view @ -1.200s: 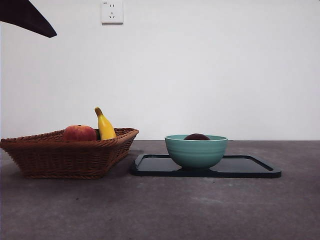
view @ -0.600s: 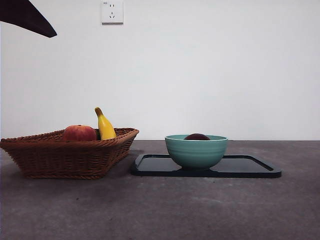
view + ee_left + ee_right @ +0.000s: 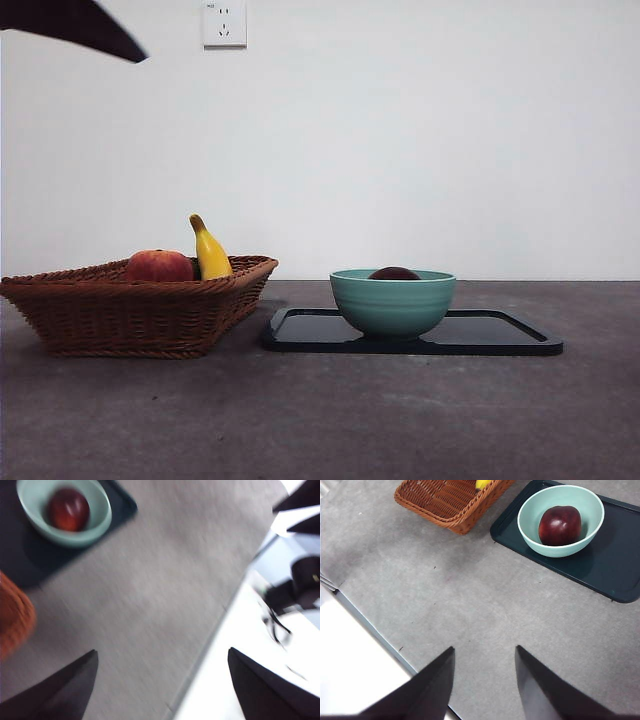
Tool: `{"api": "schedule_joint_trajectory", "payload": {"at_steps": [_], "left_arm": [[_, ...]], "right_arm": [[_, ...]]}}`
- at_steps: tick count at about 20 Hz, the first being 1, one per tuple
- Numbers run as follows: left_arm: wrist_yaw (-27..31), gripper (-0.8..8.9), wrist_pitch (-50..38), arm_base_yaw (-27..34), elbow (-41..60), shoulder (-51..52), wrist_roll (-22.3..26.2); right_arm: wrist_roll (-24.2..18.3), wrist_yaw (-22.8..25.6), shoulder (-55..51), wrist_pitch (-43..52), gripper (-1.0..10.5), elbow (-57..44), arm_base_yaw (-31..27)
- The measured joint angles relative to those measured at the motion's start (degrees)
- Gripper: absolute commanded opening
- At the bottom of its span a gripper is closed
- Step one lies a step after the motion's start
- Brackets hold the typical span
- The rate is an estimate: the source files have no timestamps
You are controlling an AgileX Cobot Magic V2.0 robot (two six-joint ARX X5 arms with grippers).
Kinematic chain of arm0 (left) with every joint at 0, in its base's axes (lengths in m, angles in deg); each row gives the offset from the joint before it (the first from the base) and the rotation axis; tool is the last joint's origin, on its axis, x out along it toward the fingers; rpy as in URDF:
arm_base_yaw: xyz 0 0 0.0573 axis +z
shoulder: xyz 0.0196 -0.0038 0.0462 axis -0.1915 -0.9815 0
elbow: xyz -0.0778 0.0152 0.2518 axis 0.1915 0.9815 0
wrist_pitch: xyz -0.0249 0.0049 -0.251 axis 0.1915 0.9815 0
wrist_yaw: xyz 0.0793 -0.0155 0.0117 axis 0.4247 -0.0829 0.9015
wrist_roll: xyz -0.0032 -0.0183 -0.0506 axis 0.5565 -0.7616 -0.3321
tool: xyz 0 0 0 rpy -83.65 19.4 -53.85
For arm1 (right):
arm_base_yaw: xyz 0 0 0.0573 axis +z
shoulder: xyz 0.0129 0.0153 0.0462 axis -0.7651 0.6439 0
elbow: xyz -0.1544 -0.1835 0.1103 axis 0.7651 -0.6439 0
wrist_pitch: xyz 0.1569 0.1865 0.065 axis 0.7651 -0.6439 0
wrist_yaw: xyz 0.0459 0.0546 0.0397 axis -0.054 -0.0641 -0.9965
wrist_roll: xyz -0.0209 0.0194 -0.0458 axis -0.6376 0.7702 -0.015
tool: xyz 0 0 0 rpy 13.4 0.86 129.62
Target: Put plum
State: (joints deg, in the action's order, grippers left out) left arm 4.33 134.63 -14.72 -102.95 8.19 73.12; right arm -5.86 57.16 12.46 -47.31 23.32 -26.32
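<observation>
The plum (image 3: 560, 525) lay inside the green bowl (image 3: 560, 521), only its top showing over the rim in the front view. The bowl stood on the dark tray (image 3: 500, 335), and beside the tray sat the basket (image 3: 135, 305) with a peach (image 3: 158, 266) and a banana (image 3: 209, 250). The left gripper (image 3: 162, 677) hung with jaws spread wide, well away from the bowl, over the table edge. The right gripper (image 3: 485, 677), jaws apart and empty, hovered over bare table (image 3: 470, 600) short of the tray.
</observation>
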Motion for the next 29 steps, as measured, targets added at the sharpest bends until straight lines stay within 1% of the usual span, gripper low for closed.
{"api": "schedule_joint_trajectory", "payload": {"at_steps": [3,5,7,9,12,15,17,20,22,24,26,29], "left_arm": [[5.95,4.12,-9.86,-3.1,-0.04,-0.55,-3.85],[9.16,4.12,-13.53,-4.68,-1.66,-3.45,-6.14],[11.85,4.12,-13.75,-5.51,-5.55,-8.76,-7.58],[12.85,4.12,-13.73,-6.4,-10.51,-15.02,-8.04],[13.4,4.12,-13.77,-7.93,-18.51,-24.39,-8.2],[15.82,4.12,-13.84,-8.61,-26.12,-33.07,-7.85],[16.37,4.12,-13.97,-8.98,-30.03,-38.01,-6.34],[16.55,4.12,-14.58,-9.57,-33.33,-43.89,-2.58],[16.76,4.11,-15.72,-9.66,-33.48,-46.71,0.26],[18.64,4.11,-16.02,-9.7,-33.48,-49.2,3.34],[19.32,4.11,-16.11,-9.75,-33.48,-51.15,6.34],[19.34,4.1,-17.14,-9.84,-33.48,-53.55,9.09]], "right_arm": [[0.0,0.0,0.0,0.0,1.9,0.0,0.0],[0.0,0.0,0.0,0.0,1.9,0.0,0.0],[0.0,0.0,0.0,0.0,1.9,0.0,0.0],[0.0,0.0,0.0,0.0,1.9,0.0,0.0],[0.0,0.0,0.0,0.0,1.9,0.0,0.0],[0.0,0.0,0.0,0.0,1.9,0.0,0.0],[0.0,0.0,0.0,0.0,1.9,0.0,0.0],[0.0,0.0,0.0,0.0,1.9,0.0,0.0],[0.02,0.0,0.0,0.0,1.9,0.0,0.0],[0.02,0.0,0.0,0.0,1.9,0.0,0.0],[0.02,0.0,0.0,0.0,1.9,0.0,0.0],[0.02,0.0,0.0,0.0,1.9,0.0,0.0]]}}
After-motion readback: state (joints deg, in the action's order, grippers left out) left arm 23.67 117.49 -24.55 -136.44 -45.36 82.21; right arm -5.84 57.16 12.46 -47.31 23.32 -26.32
